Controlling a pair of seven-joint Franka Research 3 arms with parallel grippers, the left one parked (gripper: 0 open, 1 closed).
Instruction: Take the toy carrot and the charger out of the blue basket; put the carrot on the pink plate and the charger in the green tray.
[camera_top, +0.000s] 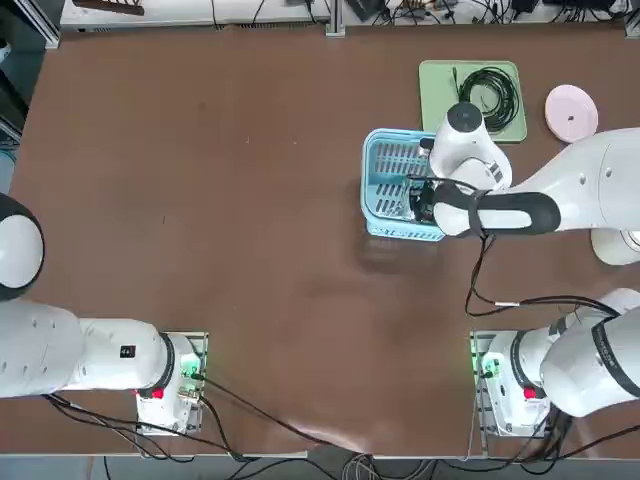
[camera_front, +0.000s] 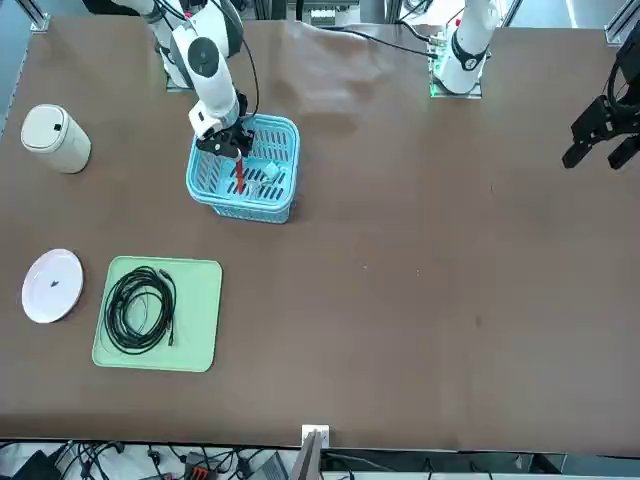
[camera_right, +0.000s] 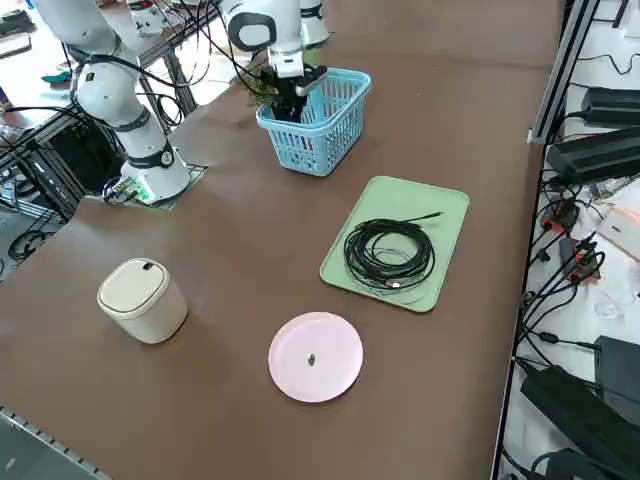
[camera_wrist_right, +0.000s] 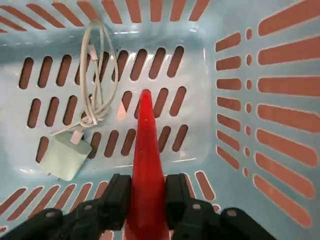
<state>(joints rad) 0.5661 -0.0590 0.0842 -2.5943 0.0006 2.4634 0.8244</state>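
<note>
My right gripper is shut on the toy carrot, with a finger pressing each side of its thick end. The red-orange tip points down at the floor of the blue basket. The front view shows the carrot hanging upright inside the basket under the gripper. Beside the carrot, the charger lies on the basket floor with its pale cable looped. The pink plate and the green tray lie apart from the basket, toward the table's far right from the robot.
A black coiled cable lies on the green tray. A white rounded container stands at the robot's right, near the table edge. The basket's slotted walls surround the gripper.
</note>
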